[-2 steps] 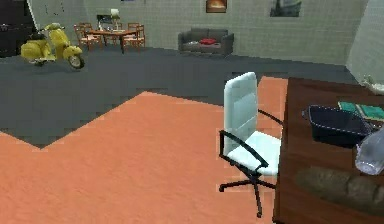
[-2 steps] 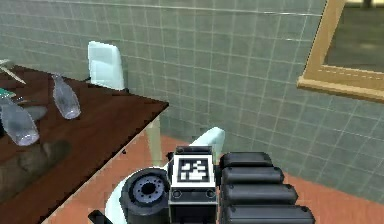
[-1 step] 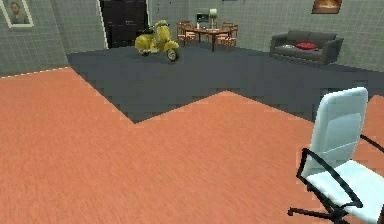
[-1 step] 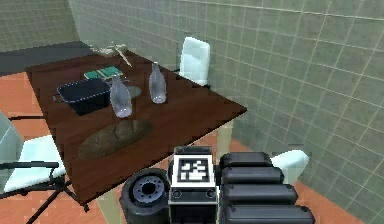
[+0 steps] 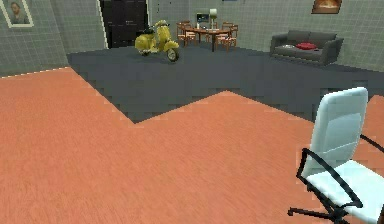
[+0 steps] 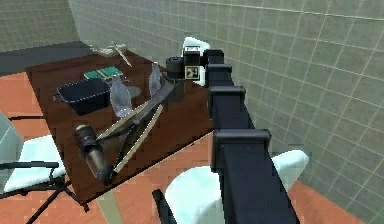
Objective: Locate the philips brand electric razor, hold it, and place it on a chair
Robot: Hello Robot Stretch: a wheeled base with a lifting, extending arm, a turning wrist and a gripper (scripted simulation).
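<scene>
My arm (image 6: 235,140) rises as a straight dark bar from the arm side view's bottom edge, running along the right-hand edge of the brown bench (image 6: 50,80). It ends at two white marker squares (image 6: 190,58). My fingers (image 6: 163,88) point left from there, with the benchtop behind them. Things lie at and behind them, so I cannot tell whether they are grasping anything. A clear bottle (image 6: 120,97) and a black tray (image 6: 85,93) lie on the bench. I cannot pick out the razor among the small things there. A white chair (image 6: 205,195) stands at the bench's near side.
</scene>
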